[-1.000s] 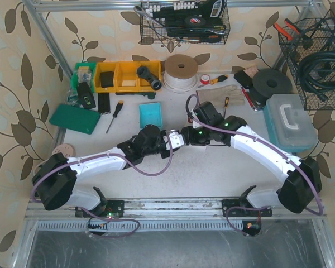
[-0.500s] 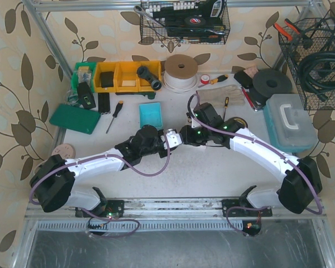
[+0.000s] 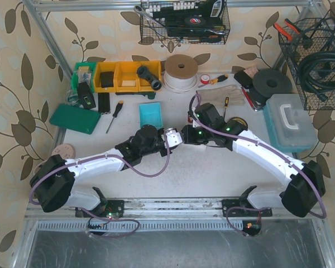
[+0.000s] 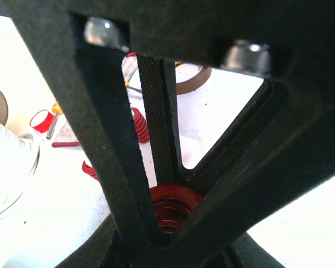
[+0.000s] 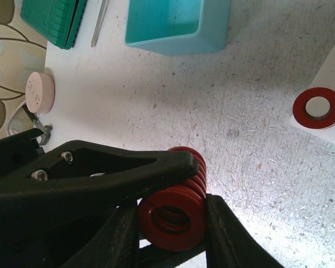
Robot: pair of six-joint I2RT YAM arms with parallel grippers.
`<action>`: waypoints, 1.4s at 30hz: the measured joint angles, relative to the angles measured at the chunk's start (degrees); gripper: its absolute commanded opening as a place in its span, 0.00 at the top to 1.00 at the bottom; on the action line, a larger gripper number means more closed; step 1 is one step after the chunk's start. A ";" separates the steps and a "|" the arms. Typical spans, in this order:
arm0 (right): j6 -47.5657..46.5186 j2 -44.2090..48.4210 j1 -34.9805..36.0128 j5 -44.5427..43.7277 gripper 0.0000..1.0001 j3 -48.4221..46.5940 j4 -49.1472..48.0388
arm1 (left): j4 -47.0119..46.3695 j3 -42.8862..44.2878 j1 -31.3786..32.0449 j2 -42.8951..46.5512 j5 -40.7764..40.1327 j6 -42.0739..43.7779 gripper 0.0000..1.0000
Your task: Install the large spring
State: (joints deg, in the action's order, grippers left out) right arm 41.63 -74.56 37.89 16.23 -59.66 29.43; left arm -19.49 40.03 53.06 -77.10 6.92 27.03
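Note:
The large red spring [image 5: 176, 215] lies sideways between the two fingers of my right gripper [image 5: 173, 222], which is shut on it. A finger [image 5: 156, 164] of my left gripper rests across the top of the spring. In the left wrist view the spring's end [image 4: 172, 207] sits between the closed fingers of my left gripper [image 4: 167, 220]. In the top view the left gripper [image 3: 168, 137] and the right gripper [image 3: 183, 137] meet tip to tip at mid-table, hiding the spring. A white block with a red ring [image 5: 317, 108] sits to the right.
A teal bin [image 3: 151, 114] stands just beyond the grippers, with a screwdriver [image 3: 114, 116] and a green case [image 3: 75, 118] to its left. A clear toolbox [image 3: 290, 120] is at the right. Two smaller red springs [image 4: 139, 124] lie on the table.
Both grippers have shifted together slightly away from the arm bases, still joined at the spring. Little has moved in the last half second.

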 measured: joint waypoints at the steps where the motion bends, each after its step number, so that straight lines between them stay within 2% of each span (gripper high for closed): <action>1: -0.15 0.26 0.07 -0.35 0.84 0.00 0.00 | -0.33 0.00 0.11 0.02 -0.24 0.02 0.80; 6: -0.76 1.44 0.52 -1.92 0.86 0.00 0.00 | -1.68 -0.22 0.33 0.37 -0.68 0.22 0.64; 12: -1.18 1.97 1.14 -2.58 0.88 0.00 -0.02 | -3.04 -0.94 0.70 0.70 -0.70 1.11 0.56; 16: -1.55 2.21 1.38 -3.23 0.89 0.00 -0.35 | -3.37 -1.11 0.92 0.70 -0.50 1.51 0.41; 20: -2.14 2.49 1.38 -4.07 0.90 0.00 -0.55 | -3.96 -1.86 1.36 0.74 -0.79 1.84 0.31; 28: -5.27 3.04 -1.29 -6.69 0.91 -0.02 2.27 | -3.65 -2.80 1.40 2.89 -4.50 0.31 0.25; 34: -9.60 4.17 -5.18 -8.50 0.90 -0.15 7.58 | -2.40 -3.10 1.27 5.01 -9.51 -2.86 0.25; 42: -15.93 2.58 -7.80 -15.34 0.91 -4.55 18.23 | -1.92 -10.84 -1.03 10.93 -17.75 -6.62 0.25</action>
State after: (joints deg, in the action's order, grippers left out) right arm 25.69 -71.99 30.09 0.89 -64.20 47.66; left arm -21.41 29.19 52.03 -66.17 -10.83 20.40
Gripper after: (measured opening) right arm 0.270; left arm 0.747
